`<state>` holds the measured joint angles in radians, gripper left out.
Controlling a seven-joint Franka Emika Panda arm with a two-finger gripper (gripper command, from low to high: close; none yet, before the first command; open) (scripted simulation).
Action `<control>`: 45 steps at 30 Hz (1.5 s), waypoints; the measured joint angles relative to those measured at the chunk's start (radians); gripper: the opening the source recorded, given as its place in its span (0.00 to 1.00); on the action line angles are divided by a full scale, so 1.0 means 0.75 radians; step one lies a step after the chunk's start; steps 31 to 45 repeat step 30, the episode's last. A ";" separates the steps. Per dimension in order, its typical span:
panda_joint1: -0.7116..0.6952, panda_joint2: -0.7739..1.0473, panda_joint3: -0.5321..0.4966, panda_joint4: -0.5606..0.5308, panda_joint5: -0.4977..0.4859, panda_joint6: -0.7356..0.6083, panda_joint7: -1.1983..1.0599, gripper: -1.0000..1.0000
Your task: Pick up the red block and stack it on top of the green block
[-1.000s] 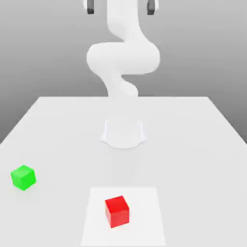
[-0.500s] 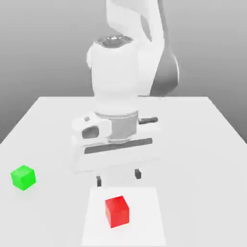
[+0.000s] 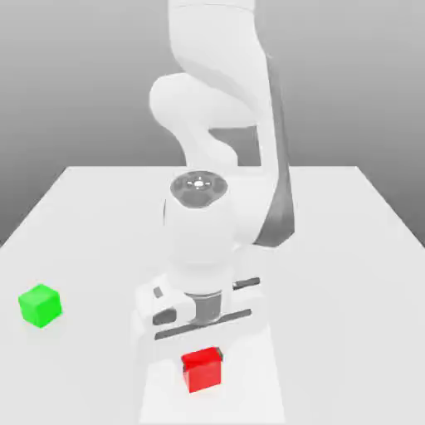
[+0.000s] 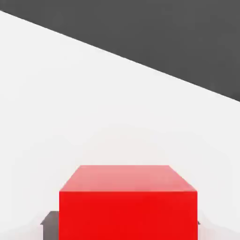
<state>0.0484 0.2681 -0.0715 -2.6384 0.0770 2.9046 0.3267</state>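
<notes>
Red block (image 3: 202, 370) sits on the white tabletop (image 3: 349, 249) directly beneath the lowered hand (image 3: 202, 349), seemingly clenched around it; green block (image 3: 40, 305) rests well apart.

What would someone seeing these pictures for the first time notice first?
The big white Panda arm bends down over the middle of the white table, its gripper shut on the red block near the front edge. The block's red face looms large in the hand view. Off at the exterior view's left, a small green block sits alone.
</notes>
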 joint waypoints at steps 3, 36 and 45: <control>0.014 -0.131 -0.023 -0.020 -0.042 -0.110 0.031 0.00; -0.791 -0.125 -0.289 -0.045 0.120 -0.092 0.453 1.00; -0.791 -0.125 -0.289 -0.045 0.120 -0.092 0.453 1.00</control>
